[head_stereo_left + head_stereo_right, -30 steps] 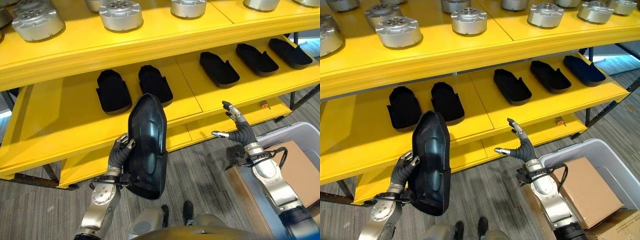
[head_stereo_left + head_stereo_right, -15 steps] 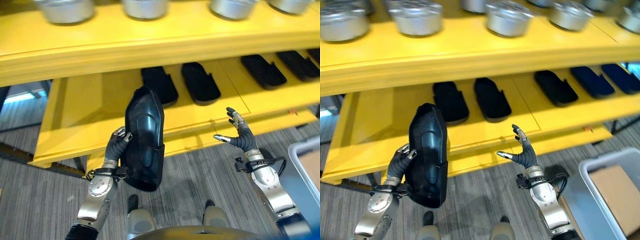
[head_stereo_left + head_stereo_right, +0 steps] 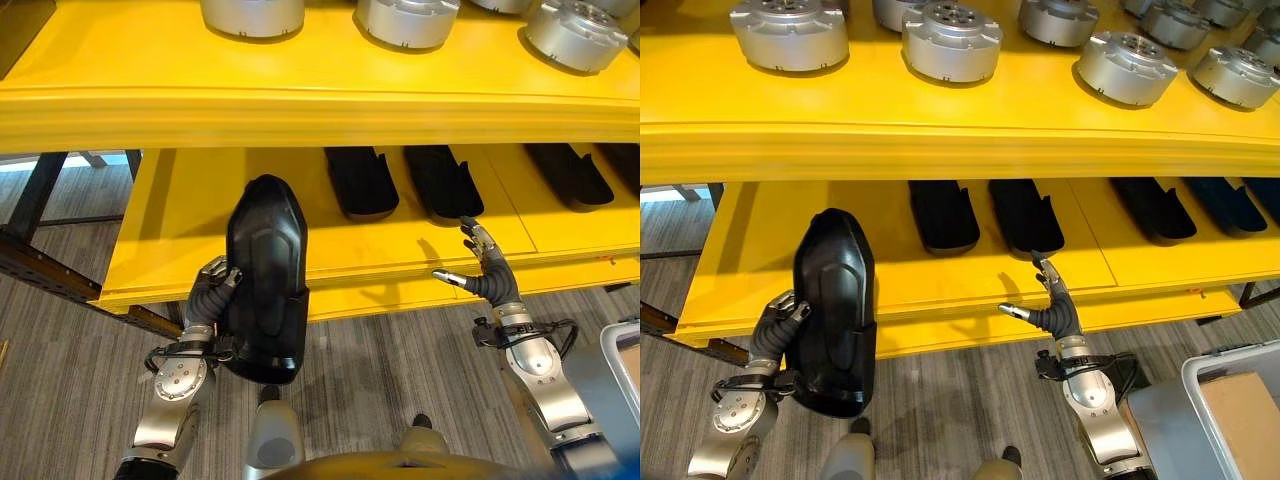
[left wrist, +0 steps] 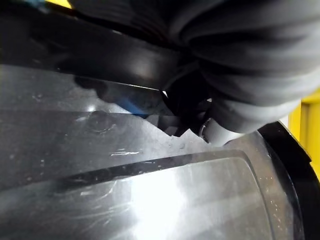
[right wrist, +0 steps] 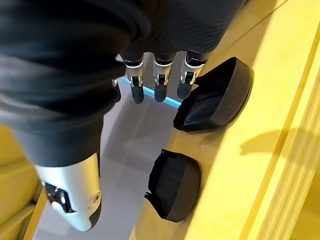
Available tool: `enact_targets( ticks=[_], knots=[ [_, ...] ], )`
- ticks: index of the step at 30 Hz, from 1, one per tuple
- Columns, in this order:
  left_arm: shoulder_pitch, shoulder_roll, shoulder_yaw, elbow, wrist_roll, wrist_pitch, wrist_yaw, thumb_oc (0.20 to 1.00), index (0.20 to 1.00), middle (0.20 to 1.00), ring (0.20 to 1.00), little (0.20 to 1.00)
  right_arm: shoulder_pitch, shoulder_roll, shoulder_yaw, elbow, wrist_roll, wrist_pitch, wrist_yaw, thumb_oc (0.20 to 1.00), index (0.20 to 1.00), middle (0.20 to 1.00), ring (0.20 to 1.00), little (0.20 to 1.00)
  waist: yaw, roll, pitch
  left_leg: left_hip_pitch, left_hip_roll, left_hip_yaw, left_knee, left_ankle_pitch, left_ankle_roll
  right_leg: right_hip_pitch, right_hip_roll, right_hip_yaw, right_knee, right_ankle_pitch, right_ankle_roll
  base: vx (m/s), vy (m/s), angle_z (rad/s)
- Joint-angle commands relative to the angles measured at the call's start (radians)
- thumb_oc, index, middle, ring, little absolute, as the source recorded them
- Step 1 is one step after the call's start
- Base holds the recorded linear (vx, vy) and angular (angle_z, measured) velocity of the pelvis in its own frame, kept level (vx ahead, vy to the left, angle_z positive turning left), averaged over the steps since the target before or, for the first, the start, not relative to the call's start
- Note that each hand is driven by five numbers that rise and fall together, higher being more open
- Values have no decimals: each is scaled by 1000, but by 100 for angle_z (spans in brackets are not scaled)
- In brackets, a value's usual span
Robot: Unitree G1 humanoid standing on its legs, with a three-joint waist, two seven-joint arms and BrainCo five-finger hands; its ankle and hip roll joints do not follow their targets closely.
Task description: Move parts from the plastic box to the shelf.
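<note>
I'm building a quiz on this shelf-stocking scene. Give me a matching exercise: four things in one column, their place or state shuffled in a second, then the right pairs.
1. black part
2. silver round parts
3. right hand
4. black shells

A. lying on the lower shelf
B. open, holding nothing
C. held upright in the left hand
D. standing on the upper shelf

Pairs: 1-C, 2-D, 3-B, 4-A

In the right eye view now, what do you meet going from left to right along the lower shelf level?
Left hand → held black part → black part → second black part → right hand → third black part
</note>
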Motion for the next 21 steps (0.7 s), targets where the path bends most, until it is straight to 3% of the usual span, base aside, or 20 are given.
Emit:
enact_targets(
  ticks=[1, 5, 10, 19, 21],
  knots=[
    [-36, 5, 61, -40, 60, -66, 34, 200, 200, 200, 200, 200, -9, -46, -10, -41, -2, -27, 8, 1000, 1000, 1000, 1000, 1000, -10, 14, -34, 48, 51, 37, -38, 56, 1, -41, 15, 19, 86, 17, 71, 25, -32, 1],
    [-204, 27, 67, 82, 92, -87, 135, 200, 200, 200, 200, 200, -94, -43, 26, -49, 14, -46, -3, 1000, 1000, 1000, 1000, 1000, -19, 5, -9, 20, 72, 26, 33, 39, -8, -88, 35, 50, 170, -26, 58, -52, -44, -4],
    [-410, 57, 54, 183, 91, -90, 240, 200, 200, 200, 200, 200, -236, -27, 97, -52, 44, -62, -28, 1000, 1000, 1000, 1000, 1000, -27, 15, 24, -69, 94, -7, 162, 4, -14, -202, 54, 87, 347, -103, 32, -113, -21, -7],
    [-635, 126, -7, 215, 81, -58, 292, 200, 200, 200, 200, 200, -332, -23, 161, -48, 50, -46, -39, 1000, 1000, 1000, 1000, 1000, -53, 44, 6, -215, 105, -48, 277, -16, -15, -356, 69, 115, 495, -153, 12, -85, -9, 3],
    [-762, 187, -36, 254, 73, -43, 326, 200, 200, 200, 200, 200, -353, -30, 187, -40, 58, -35, -31, 1000, 1000, 1000, 1000, 1000, -62, 43, 3, -286, 111, -67, 305, -7, -12, -426, 90, 112, 530, -155, 8, -152, -58, 6]
  ],
)
